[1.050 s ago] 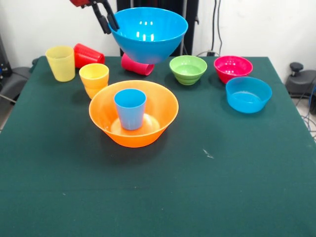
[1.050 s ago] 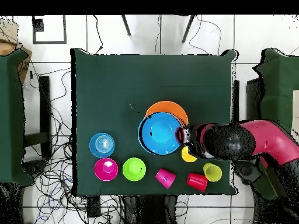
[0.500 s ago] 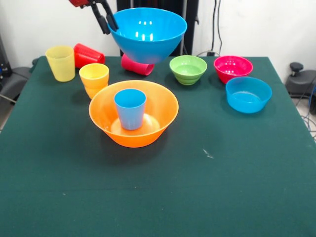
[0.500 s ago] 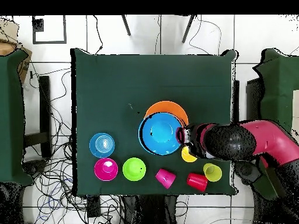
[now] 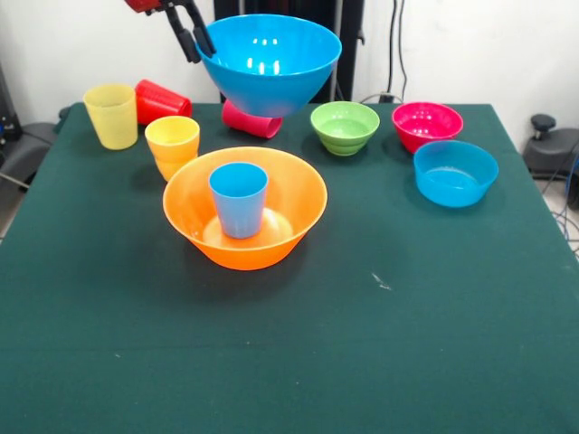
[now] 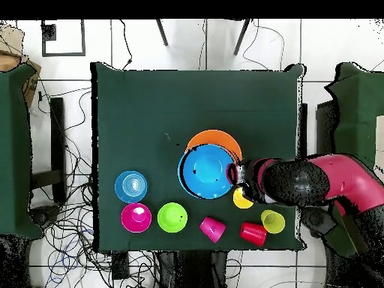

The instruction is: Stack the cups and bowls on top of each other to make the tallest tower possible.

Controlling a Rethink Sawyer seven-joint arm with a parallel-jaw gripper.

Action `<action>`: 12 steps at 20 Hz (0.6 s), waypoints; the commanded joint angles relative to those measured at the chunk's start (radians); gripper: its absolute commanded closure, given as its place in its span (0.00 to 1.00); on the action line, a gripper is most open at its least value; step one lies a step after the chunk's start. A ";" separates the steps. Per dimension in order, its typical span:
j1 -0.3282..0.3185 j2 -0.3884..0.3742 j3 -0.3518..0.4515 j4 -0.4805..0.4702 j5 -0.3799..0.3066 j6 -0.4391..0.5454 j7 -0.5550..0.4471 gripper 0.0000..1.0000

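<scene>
My gripper [image 5: 200, 40] is shut on the left rim of the large blue bowl [image 5: 271, 63], which hangs tilted in the air behind the large orange bowl [image 5: 308, 203]. A light blue cup [image 5: 239, 199] stands in the middle of the orange bowl. In the overhead view the blue bowl [image 6: 204, 171] overlaps the orange bowl [image 6: 222, 137], with the gripper [image 6: 232, 174] at its rim. A yellow cup [image 5: 172, 145] stands upright left of the orange bowl.
A yellow cup [image 5: 110, 115] stands at the far left, with a red cup [image 5: 163, 99] on its side beside it. A pink cup [image 5: 249, 120] lies under the raised bowl. Green [image 5: 345, 127], magenta [image 5: 427, 125] and small blue [image 5: 455, 172] bowls sit at the right.
</scene>
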 commanded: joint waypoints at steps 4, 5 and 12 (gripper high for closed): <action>0.017 0.035 0.007 -0.045 -0.062 0.061 -0.354 1.00; 0.018 0.036 0.005 -0.046 -0.063 0.063 -0.355 1.00; 0.023 0.047 -0.002 -0.052 -0.070 0.057 -0.359 1.00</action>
